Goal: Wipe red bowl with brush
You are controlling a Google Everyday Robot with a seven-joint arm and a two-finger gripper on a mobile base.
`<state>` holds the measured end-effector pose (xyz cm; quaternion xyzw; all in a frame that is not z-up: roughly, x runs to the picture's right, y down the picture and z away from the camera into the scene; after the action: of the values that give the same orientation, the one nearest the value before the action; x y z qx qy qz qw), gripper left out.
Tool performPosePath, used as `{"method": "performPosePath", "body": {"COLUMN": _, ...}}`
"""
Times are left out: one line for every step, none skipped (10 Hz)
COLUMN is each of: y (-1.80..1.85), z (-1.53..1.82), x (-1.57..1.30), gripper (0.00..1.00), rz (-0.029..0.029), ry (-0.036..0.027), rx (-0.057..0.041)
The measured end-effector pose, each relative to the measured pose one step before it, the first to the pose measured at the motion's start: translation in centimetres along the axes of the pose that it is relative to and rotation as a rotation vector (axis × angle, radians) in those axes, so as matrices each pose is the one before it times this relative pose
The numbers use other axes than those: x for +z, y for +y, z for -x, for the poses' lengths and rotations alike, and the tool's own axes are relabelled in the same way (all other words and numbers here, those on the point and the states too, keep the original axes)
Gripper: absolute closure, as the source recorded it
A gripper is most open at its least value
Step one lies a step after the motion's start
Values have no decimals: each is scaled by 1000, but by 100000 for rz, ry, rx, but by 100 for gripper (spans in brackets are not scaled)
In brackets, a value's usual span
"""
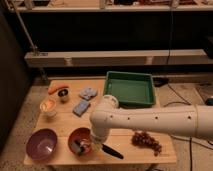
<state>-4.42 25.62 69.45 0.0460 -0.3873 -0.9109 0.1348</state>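
reaching into red bowl [73, 136], gripper [82, 146], grip state unclear, brush [113, 151] handle just beside bowl

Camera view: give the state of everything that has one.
gripper: just above the red bowl's rim, grip state unclear
brush: head in the bowl, handle out over its rim
red bowl: upright
purple bowl: upright, empty
green tray: empty
cream cup: upright

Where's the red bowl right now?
In camera view, the red bowl sits near the table's front edge, between the purple bowl and the grapes, with the gripper just above its rim.
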Motion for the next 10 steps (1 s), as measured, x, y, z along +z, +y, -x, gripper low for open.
{"method": "performPosePath", "body": {"y": 125, "z": 699, "x": -170, "gripper": 100, "rz": 334, "ry": -346, "rx": 1069}}
{"method": "performPosePath", "body": {"y": 349, "z": 978, "x": -267, "gripper": 100, "rz": 538, "ry": -405, "rx": 1633}}
{"method": "performPosePath", "body": {"y": 533, "z": 874, "x": -270, "gripper": 100, "rz": 793, "ry": -247, "rx": 2058}}
{"method": "performPosePath", "body": {"y": 415, "z": 222, "x": -144, "gripper": 100, "rz": 399, "ry": 18, "rx": 1113}}
{"method": "performPosePath", "body": {"y": 908, "z": 156, "x": -137, "gripper": 100, "rz": 661, "ry": 116, "rx": 1619}}
{"method": "performPosePath", "body": {"y": 1030, "z": 437, "x": -111, "gripper": 100, "rz": 549, "ry": -128, "rx": 2023}}
{"method": "performPosePath", "body": {"y": 703, "z": 185, "x": 10, "gripper": 100, "rz": 67, "ry": 89, "rx": 1515}}
{"method": "performPosePath", "body": {"y": 990, "z": -185, "x": 77, "gripper": 100, "rz": -66, "ry": 574, "rx": 1324}}
{"method": "performPosePath", "body": {"y": 1277, "z": -371, "x": 126, "gripper": 100, "rz": -261, "ry": 562, "rx": 1389}}
{"method": "performPosePath", "body": {"y": 616, "z": -571, "x": 80, "gripper": 100, "rz": -82, "ry": 498, "rx": 182}}
